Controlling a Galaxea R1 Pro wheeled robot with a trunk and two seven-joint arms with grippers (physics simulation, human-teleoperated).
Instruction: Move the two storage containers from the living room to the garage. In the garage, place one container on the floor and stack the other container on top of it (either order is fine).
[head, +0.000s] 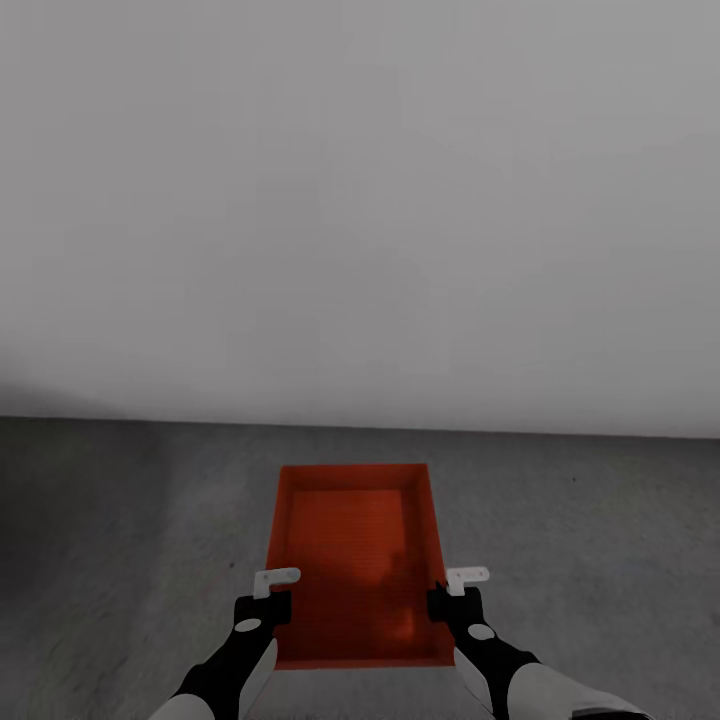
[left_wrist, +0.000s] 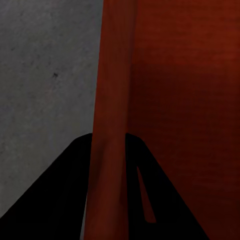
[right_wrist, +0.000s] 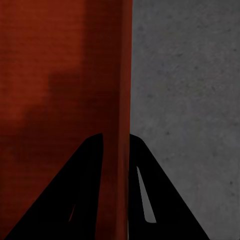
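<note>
One red-orange, lidless storage container (head: 355, 560) lies lengthwise in front of me over the grey concrete floor (head: 120, 520) of the garage. My left gripper (head: 272, 605) is shut on its left long wall near the near end. My right gripper (head: 440, 603) is shut on the right long wall opposite. In the left wrist view the thin red wall (left_wrist: 112, 75) runs between the dark fingers of the left gripper (left_wrist: 109, 137). The right wrist view shows the right wall (right_wrist: 122, 75) pinched the same way by the right gripper (right_wrist: 116, 135). Whether the container touches the floor I cannot tell.
A plain white wall (head: 360, 200) rises a short way beyond the container's far end. Mottled concrete floor (right_wrist: 185, 100) spreads to both sides of the box, also seen past the left wall as floor (left_wrist: 45, 75).
</note>
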